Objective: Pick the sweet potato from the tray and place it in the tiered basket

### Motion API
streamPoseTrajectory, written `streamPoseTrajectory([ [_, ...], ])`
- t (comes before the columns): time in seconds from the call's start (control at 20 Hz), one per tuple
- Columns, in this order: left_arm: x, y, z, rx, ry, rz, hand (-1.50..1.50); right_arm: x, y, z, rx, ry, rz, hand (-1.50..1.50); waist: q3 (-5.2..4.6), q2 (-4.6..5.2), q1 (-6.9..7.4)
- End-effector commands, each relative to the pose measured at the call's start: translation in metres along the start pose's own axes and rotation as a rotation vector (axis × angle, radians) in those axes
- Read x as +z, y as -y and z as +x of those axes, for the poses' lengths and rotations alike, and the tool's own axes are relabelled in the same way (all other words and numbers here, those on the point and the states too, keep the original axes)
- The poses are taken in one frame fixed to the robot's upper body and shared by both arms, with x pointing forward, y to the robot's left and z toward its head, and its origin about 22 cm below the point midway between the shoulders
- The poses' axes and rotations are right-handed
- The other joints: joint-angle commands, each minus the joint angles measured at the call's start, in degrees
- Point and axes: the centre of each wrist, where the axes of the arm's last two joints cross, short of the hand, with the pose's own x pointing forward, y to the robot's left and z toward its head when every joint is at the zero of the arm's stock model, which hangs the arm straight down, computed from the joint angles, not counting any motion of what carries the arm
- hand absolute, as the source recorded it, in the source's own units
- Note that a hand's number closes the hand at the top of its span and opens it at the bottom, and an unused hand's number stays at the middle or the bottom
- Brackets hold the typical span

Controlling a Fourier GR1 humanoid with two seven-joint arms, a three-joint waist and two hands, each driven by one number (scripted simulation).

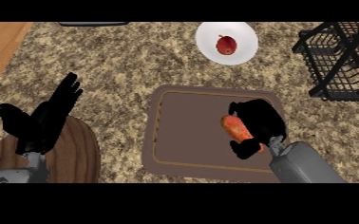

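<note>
Over on the left, the left robot hand [48, 116] stands open with its fingers up, resting above a round wooden board [73, 147] at the bench's near edge; it looks parked there to stay out of the way, since the job needs only one arm. The speckled bench [119, 61] runs bare between it and the brown tray [189, 133], which lies flat in front of the robot, within easy reach.

On the right side of that tray the right robot hand [258, 121] is curled round the sweet potato [236, 128], fingers over the top and thumb below, so only the orange left flank shows. The sweet potato seems to sit on the tray yet, not lifted. I'd say the grasp comes from the right because the carry goes that way.

Behind the tray, a white plate [226, 42] holds a red fruit [226, 44], no part of this job. At the far right stands the black wire tiered basket [335, 61], well apart from the tray.
</note>
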Motion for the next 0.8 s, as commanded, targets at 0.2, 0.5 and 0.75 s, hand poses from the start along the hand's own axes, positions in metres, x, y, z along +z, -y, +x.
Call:
streamPoseTrajectory([
  [0.2,0.005,-0.009,-0.004,0.02,-0.005,0.06,0.0,0.045,0.049,-0.174,0.05,-0.2,-0.099,1.5,0.93,1.2,-3.77],
  [0.5,0.011,-0.015,-0.009,0.017,-0.014,0.069,0.0,0.084,0.102,-0.241,-0.078,-0.146,-0.436,1.5,1.39,0.69,-3.59],
  [0.75,0.01,-0.014,-0.007,0.027,-0.002,0.066,0.0,0.111,0.123,-0.278,-0.313,0.032,-0.684,1.5,1.38,0.49,-3.64],
])
